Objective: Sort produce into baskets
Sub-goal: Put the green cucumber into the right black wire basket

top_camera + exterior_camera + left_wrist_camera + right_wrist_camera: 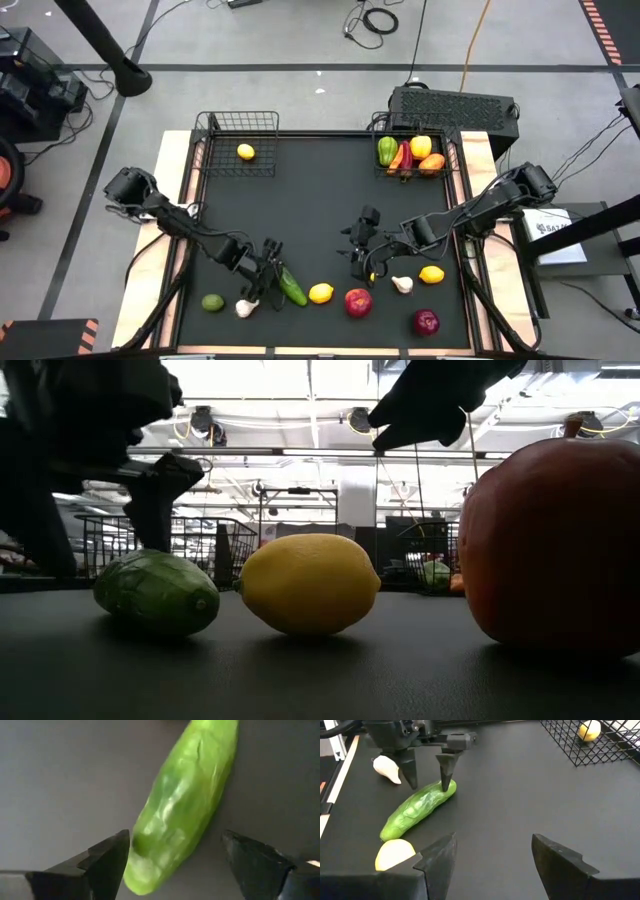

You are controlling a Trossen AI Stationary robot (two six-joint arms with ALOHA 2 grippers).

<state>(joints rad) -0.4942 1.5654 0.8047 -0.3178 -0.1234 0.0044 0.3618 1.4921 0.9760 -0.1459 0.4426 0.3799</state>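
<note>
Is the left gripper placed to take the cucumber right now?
Probably yes. The left gripper is open and straddles one end of the cucumber, which lies flat on the mat with nothing blocking; garlic sits clear.

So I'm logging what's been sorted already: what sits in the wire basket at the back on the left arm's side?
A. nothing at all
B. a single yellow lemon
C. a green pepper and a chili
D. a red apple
B: the high view shows the left basket with only one yellow lemon in it; the peppers lie in the right basket.
</note>
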